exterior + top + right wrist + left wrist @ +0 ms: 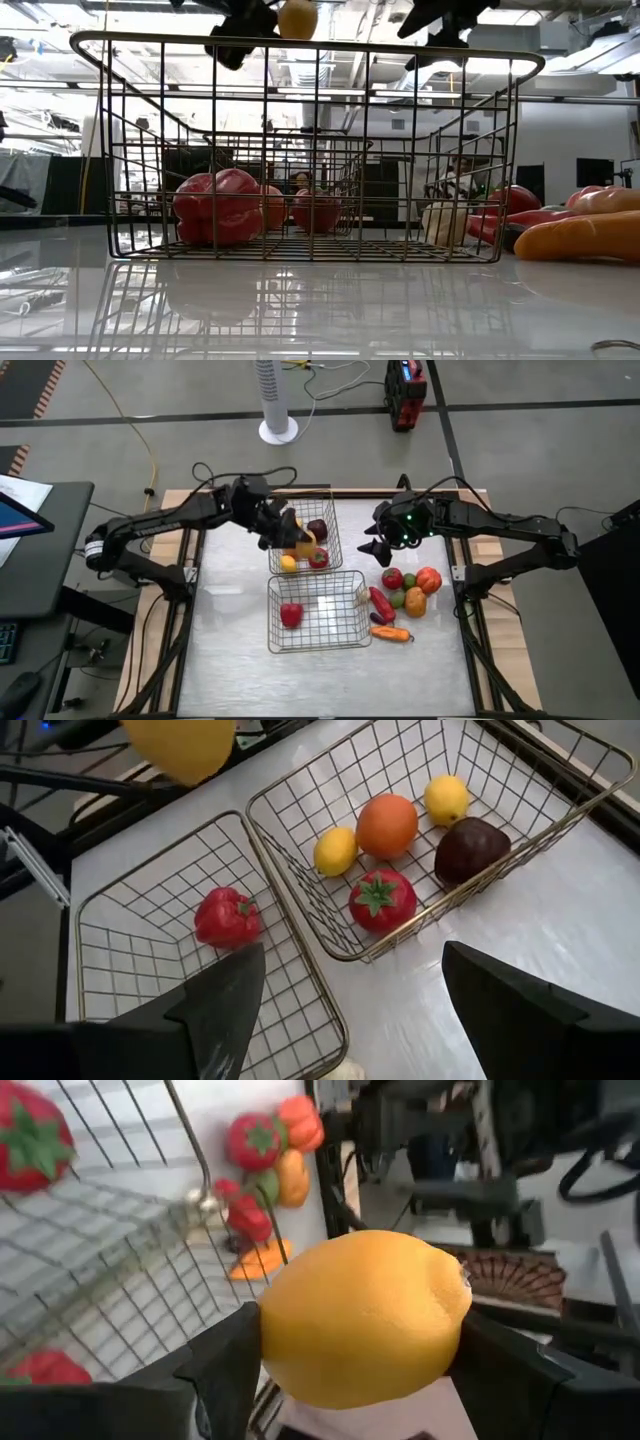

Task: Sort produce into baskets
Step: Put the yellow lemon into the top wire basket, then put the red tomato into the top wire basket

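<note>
High view: left end effector (288, 532) sits over the far basket (331, 520), pinching a lemon (302, 541) that is mostly hidden under the dark fingers. The drop target lies straight below it, so the coming move looks like a release, not a reach. The far basket already has a dark red fruit (317, 528), a small yellow lemon (288, 563) and a tomato (318, 558). The near basket (360, 592) holds one red bell pepper (291, 614). Right end effector (383, 544) hovers spread and empty, just far-left of the loose produce pile (408, 593) on the tabletop (230, 660). The right arm is clearly the nearer one to that pile. A carrot (392, 633) lies at the pile's near edge, long axis running left-right.

Low view: looks through the near basket (300, 42). The held lemon (297, 17) shows high above the rim between dark fingers, so it is well clear of the wire; height is something the top-down view cannot give. The bell pepper (216, 206) rests on the mesh floor. The carrot (585, 238) lies on the right.

Left wrist view: the lemon (362, 1316) fills the picture, clamped at its two ends, long axis spanning finger to finger. The grip looks firm. The pile (265, 1165) sits beyond the basket wire.

Right wrist view: its own fingers (215, 1005) stand wide apart with nothing between them. Only here is the far basket's full count clear: two lemons (335, 850), an orange (387, 824), tomato (382, 900), dark red fruit (472, 849). The held lemon (185, 745) shows at the edge, above the baskets.
</note>
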Controlling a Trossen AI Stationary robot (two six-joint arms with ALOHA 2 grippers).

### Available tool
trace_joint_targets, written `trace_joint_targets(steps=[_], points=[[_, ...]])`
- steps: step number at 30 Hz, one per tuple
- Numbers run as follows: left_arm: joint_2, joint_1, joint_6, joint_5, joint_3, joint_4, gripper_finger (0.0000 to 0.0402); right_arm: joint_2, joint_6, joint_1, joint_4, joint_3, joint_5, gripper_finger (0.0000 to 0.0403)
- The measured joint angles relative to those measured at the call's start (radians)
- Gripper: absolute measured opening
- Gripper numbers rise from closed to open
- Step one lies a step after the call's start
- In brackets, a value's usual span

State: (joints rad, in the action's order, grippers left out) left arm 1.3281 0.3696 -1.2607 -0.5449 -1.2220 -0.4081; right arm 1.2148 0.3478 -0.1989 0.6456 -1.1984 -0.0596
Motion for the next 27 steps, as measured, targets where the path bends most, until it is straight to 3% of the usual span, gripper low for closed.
trace_joint_targets(steps=[7, 14, 21, 27], points=[[-0.001, 0.055, 0.139, 0.096, 0.000, -0.106, 0.0266, 0.000, -0.004, 0.000, 0.002, 0.000, 0.004, 0.0331], [0.036, 0.050, 0.310, 0.236, 0.000, -0.192, 0.0303, 0.000, -0.008, -0.014, 0.020, 0.000, 0.014, 0.0331], [0.117, 0.044, 0.422, 0.180, 0.001, -0.196, 0.0345, 0.000, -0.016, -0.013, 0.108, 0.000, 0.009, 0.0331], [0.095, 0.047, 0.503, 0.193, 0.001, -0.153, 0.0362, 0.026, -0.025, -0.010, 0.255, 0.000, 0.006, 0.0331]])
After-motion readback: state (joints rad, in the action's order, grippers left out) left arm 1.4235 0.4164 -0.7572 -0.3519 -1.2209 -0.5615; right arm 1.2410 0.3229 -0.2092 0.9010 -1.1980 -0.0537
